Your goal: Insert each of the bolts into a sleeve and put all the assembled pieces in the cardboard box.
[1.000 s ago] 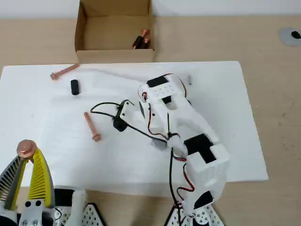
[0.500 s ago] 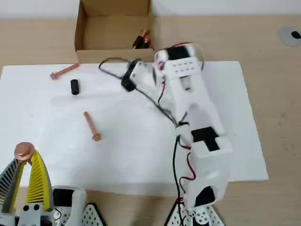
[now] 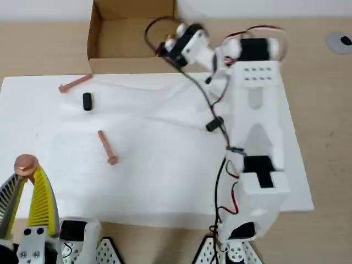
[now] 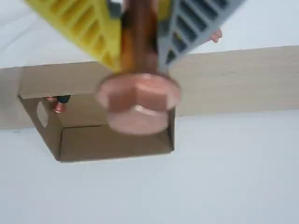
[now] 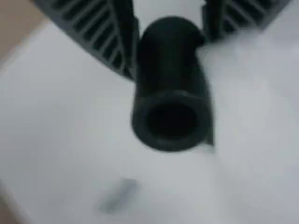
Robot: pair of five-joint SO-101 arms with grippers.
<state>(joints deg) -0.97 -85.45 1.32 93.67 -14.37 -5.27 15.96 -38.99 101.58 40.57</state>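
The left claw [image 4: 140,32] pinches a copper bolt [image 4: 139,100] by its shaft, at the near left corner of the desk [image 3: 324,99]. The right claw [image 5: 168,28] pinches a black sleeve [image 5: 170,102] above the white sheet [image 3: 154,170]. Two loose bolts [image 3: 75,83] and a loose sleeve [image 3: 87,101] lie on the sheet. The cardboard box [image 3: 99,38] holds assembled pieces [image 4: 58,103].

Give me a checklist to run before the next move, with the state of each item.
1. Left gripper shut on held bolt: ok.
2. Right gripper shut on held sleeve: ok.
3. Held sleeve's bore empty: ok.
4. Held bolt lined up with held sleeve: not ok; nothing stands at the sleeve's mouth.
5. Cardboard box open: ok.
6. White sheet rid of loose parts: not ok; far loose bolt, near loose bolt and loose sleeve lie on it.
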